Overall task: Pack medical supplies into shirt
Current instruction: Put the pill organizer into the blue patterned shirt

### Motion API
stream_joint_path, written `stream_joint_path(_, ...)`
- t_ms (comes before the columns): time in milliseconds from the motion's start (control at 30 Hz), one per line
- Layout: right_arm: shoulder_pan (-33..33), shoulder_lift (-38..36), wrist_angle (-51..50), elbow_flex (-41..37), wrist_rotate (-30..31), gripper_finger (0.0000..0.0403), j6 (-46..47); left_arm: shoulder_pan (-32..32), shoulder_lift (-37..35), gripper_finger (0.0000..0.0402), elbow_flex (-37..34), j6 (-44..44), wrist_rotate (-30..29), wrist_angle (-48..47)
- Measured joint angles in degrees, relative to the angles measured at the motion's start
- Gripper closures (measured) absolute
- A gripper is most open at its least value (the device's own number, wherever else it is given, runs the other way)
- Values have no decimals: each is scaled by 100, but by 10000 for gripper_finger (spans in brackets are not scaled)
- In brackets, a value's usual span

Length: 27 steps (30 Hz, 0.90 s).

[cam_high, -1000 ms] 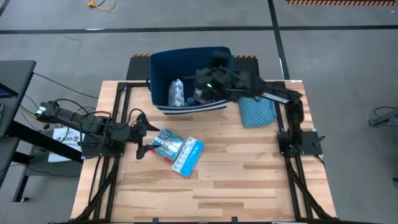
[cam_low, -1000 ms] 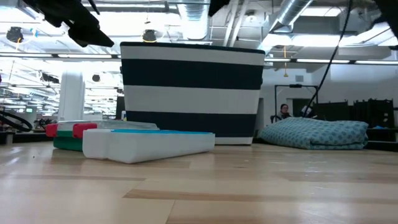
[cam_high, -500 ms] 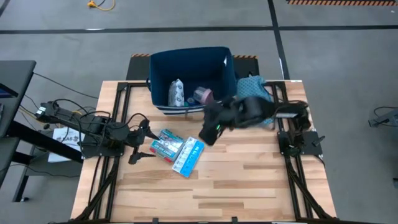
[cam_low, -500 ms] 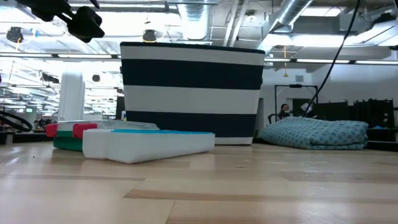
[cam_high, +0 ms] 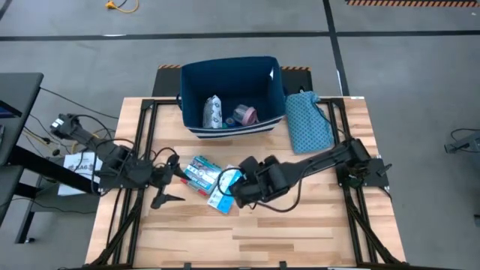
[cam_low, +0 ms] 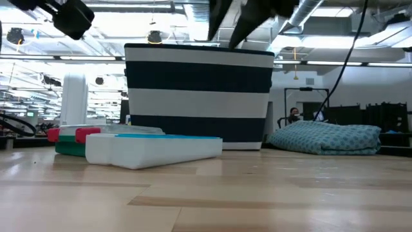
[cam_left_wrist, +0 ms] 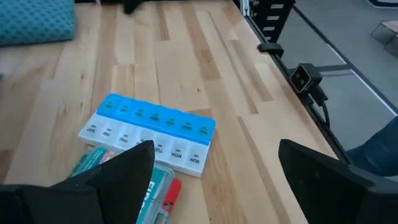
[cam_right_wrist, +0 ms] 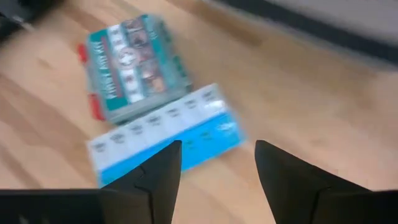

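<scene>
A blue-and-white pill organizer (cam_high: pixel 226 187) (cam_right_wrist: pixel 165 134) (cam_left_wrist: pixel 149 134) lies flat on the wooden table. It lies beside a teal first-aid box with red latches (cam_high: pixel 199 172) (cam_right_wrist: pixel 127 59). My right gripper (cam_high: pixel 238 191) (cam_right_wrist: pixel 217 162) hovers partly open well above the organizer's right end, touching nothing. My left gripper (cam_high: pixel 169 180) (cam_left_wrist: pixel 214 180) is open, left of the two boxes and raised off the table. A white pouch (cam_high: pixel 213 112) and a pink disc (cam_high: pixel 244 115) sit inside the dark-blue bin (cam_high: pixel 270 75).
The bin, striped navy and white outside (cam_low: pixel 199 96), stands at the table's far edge. A folded teal patterned cloth (cam_high: pixel 307 120) (cam_low: pixel 328 138) lies right of it. Bare wood stretches along the near half of the table (cam_high: pixel 300 232). Arm frames flank both sides.
My right arm has swung out from over the bin, toward the near edge, and come down over the pill organizer. My left gripper has drifted a little toward the near edge. The boxes have stayed where they were.
</scene>
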Motion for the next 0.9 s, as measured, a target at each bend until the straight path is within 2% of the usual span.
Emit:
stream_joint_path(100, 13, -13, 1021, -596, -227, 215, 380, -252, 36, 68, 0, -131, -320, 138)
stream_joint_path(233, 48, -4, 2268, -1298, -242, 224, 1054, -463, 31, 68, 0, -192, -638, 110)
stream_joint_path(400, 107, -2, 2740, -1847, -250, 236, 2066, -602, 11, 68, 0, -235, -819, 80)
stream_joint_path(533, 300, -2, 3143, -2078, -217, 246, 2521, -680, 11, 68, 0, -270, -934, 83)
stream_joint_path(900, 744, -4, 4771, -3088, 367, 274, 3735, -732, 14, 68, -61, -350, -993, 188)
